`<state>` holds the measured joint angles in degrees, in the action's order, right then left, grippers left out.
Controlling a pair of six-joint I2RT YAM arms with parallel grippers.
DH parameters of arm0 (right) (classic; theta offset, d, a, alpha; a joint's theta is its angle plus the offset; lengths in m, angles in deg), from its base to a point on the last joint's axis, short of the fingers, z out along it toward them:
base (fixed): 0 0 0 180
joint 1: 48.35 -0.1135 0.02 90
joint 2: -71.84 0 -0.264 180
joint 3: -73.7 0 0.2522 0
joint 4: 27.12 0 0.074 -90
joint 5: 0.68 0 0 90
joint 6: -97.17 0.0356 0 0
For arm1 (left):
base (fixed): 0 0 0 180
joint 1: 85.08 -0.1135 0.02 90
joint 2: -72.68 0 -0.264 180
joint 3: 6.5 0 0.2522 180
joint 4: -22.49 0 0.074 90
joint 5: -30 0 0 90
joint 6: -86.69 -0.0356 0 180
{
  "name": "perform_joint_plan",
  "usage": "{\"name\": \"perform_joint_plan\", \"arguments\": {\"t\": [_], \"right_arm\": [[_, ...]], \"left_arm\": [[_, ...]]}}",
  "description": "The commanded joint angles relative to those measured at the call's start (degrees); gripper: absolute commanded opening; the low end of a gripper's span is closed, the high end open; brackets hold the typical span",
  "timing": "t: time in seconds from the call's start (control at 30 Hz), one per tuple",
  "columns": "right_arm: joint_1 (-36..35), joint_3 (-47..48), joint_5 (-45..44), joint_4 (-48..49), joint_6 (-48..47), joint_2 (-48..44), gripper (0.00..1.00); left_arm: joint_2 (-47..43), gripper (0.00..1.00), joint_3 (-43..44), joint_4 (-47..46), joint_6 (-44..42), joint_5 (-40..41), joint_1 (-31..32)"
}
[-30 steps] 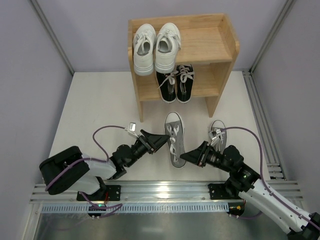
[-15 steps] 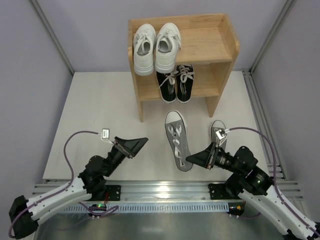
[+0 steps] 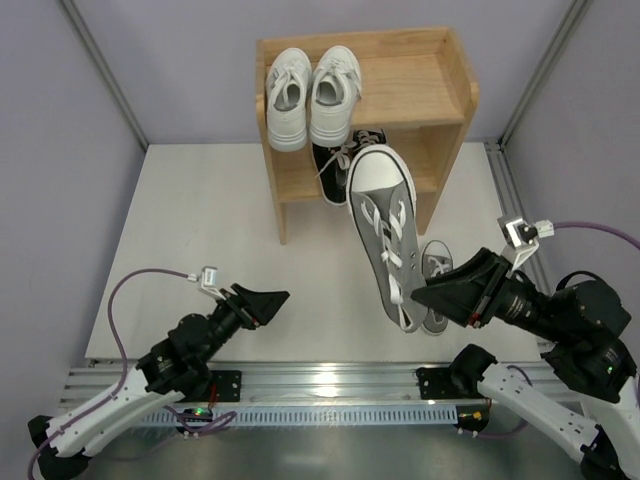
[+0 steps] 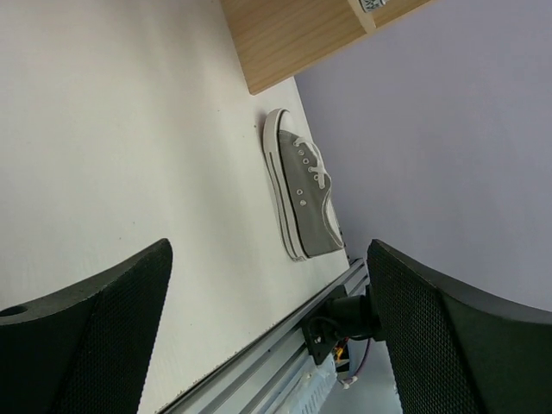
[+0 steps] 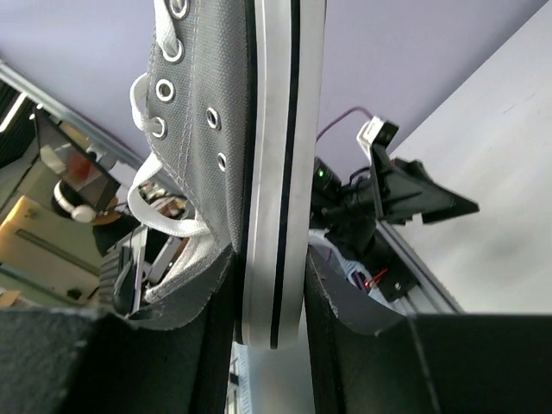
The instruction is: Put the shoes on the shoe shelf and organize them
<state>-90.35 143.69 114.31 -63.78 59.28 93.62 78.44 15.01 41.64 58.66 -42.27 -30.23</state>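
Grey sneaker [image 3: 385,225], seen from above, hangs in the air, heel pinched by the right gripper [image 3: 425,297], toe toward the shoe shelf [image 3: 440,85]; its mate [image 3: 437,268] sits on the table [image 3: 200,220]. Left wrist cam: left gripper [image 4: 267,259] spread wide, empty. Right wrist cam: fingers [image 5: 345,319] clamped around that heel.

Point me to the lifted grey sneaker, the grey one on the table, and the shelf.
Grey canvas lace-up sneaker held aloft [image 3: 388,232]: top external view, laced midfoot.
Other grey canvas sneaker [image 4: 307,191], lying flat: left wrist view, canvas side panel.
Light natural-wood shoe shelf [image 3: 412,85]: top external view, bare top tier.
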Motion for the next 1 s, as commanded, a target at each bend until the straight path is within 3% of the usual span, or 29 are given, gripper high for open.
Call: {"name": "perform_joint_plan", "arguments": {"t": [0.0, 0.27, 0.47, 0.63, 0.73, 0.83, 0.97], "right_arm": [[-0.1, 10.5, -7.0, 0.1, -6.8, 7.4, 0.04], [-0.1, 33.4, -20.7, -3.1, -14.8, 23.1, 0.04], [3.6, 49.1, -20.2, -6.8, -17.8, 36.8, 0.04], [27.5, 51.7, 6.5, -1.3, -7.0, 46.1, 0.04], [34.1, 52.3, 18.2, 7.7, -0.9, 52.9, 0.04], [36.5, 53.1, 25.5, 15.0, 5.1, 59.0, 0.04], [37.5, 53.8, 29.6, 20.7, 9.5, 63.2, 0.04]], "left_arm": [[-0.9, 0.91, 1.5, 0.4, -1.8, -0.8, -0.3], [-6.9, 0.89, 3.6, 8.8, -1.9, -0.5, -0.2], [-7.3, 0.89, 4.7, 9.7, -2.0, -2.4, -0.2], [-7.9, 0.88, 4.5, 9.9, -1.5, -4.4, -0.2], [-8.0, 0.88, 4.8, 10.1, -1.6, -4.7, -0.1], [-8.2, 0.87, 5.6, 10.4, -2.0, -4.7, -0.2], [-8.2, 0.87, 6.3, 10.8, -2.6, -4.0, -0.2]]}}
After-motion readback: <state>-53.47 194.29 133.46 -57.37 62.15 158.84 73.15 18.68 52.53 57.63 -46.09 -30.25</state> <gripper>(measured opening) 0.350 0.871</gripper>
